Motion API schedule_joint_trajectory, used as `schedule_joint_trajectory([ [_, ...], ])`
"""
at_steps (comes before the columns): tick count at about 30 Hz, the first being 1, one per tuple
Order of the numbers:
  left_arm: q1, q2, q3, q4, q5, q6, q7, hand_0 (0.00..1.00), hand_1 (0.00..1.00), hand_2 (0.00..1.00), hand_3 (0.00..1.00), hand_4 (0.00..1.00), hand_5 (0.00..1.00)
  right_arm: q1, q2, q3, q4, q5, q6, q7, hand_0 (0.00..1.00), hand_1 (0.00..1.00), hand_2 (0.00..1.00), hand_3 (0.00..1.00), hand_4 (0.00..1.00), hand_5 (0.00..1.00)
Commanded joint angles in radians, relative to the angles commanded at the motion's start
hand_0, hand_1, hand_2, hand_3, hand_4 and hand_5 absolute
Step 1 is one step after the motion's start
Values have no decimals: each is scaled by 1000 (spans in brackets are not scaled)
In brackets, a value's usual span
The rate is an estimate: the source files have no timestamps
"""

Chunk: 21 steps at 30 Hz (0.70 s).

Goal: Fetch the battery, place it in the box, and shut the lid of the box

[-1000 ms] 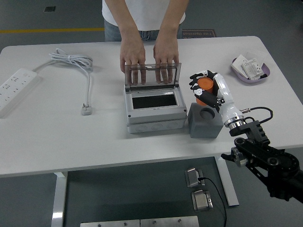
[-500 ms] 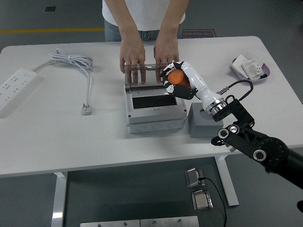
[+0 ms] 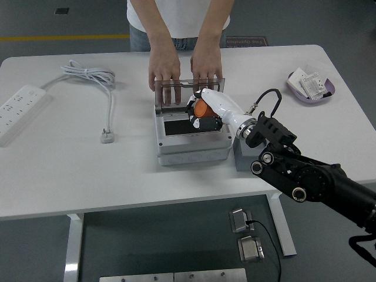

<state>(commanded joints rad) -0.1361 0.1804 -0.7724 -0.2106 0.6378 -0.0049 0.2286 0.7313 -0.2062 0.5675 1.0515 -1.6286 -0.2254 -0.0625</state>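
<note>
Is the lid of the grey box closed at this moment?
No, the clear lid stands upright at the back of the box, steadied by the person's hands, while the right hand holds the orange battery over the opening.

White right hand (image 3: 207, 108), black jointed arm (image 3: 305, 176), looping black cable (image 3: 265, 97), person's white shirt (image 3: 176, 14)

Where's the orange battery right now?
In the head view the battery is held in the right hand, over the open grey box at table centre, just before the person's hands.
</note>
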Motion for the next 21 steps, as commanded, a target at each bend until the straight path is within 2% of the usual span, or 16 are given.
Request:
schedule_joint_trajectory([
  [3, -1, 0, 2, 0, 0, 0, -1, 668, 722, 688, 630, 646, 201, 6, 8, -7, -6, -29, 25, -45, 308, 349, 365, 386, 2, 2],
  [7, -2, 0, 0, 0, 2, 0, 0, 669, 723, 688, 630, 645, 199, 13, 17, -14, -12, -44, 40, -69, 316, 348, 370, 393, 2, 2],
  [21, -4, 0, 17, 1, -11, -1, -7, 669, 723, 687, 630, 642, 199, 30, 44, -26, -31, -31, 37, -59, 322, 355, 381, 415, 49, 2],
])
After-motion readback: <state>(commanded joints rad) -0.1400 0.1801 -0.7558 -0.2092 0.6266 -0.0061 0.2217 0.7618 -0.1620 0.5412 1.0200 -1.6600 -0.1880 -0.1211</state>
